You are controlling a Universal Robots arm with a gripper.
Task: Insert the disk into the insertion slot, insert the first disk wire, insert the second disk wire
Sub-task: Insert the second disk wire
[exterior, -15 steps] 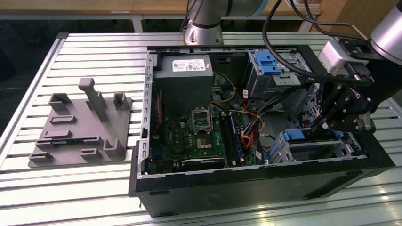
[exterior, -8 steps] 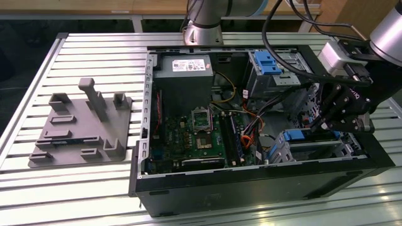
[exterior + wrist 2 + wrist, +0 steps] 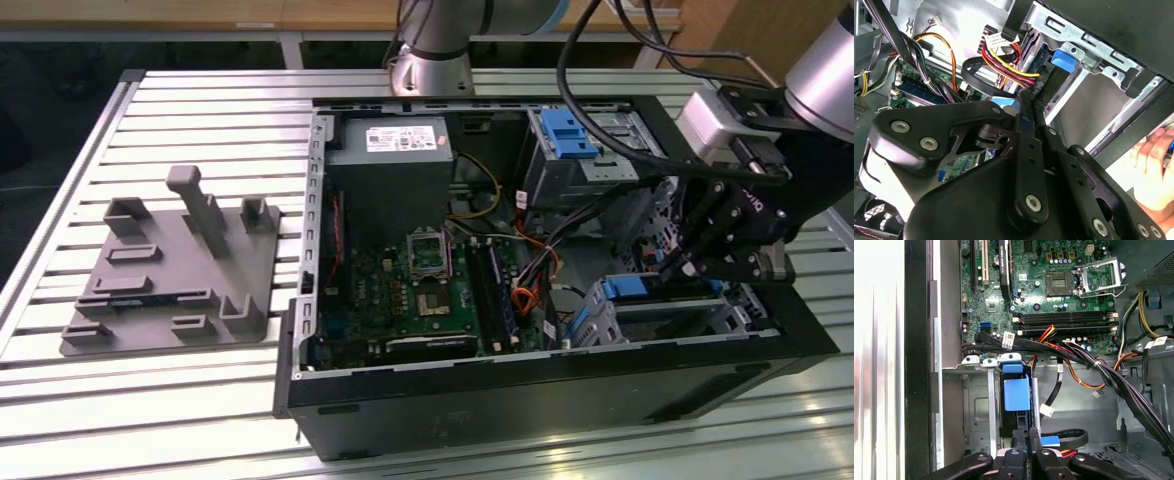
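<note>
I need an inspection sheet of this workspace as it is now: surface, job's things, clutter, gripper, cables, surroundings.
Surface: ribbed metal table carrying an open computer case.
Job's things: the disk, in its blue carrier, stands on edge in the insertion slot at the case's corner on the exterior view's right.
Clutter: grey fixture plate with upright pegs lies beside the case on the exterior view's left.
Gripper: the gripper reaches into the case directly over the disk; nearly shut; whether closed on the blue carrier, cannot tell.
Cables: black, red, yellow and orange wires cross between motherboard and slot.
Surroundings: a person's hand shows beyond the case wall in the second wrist view.
</note>
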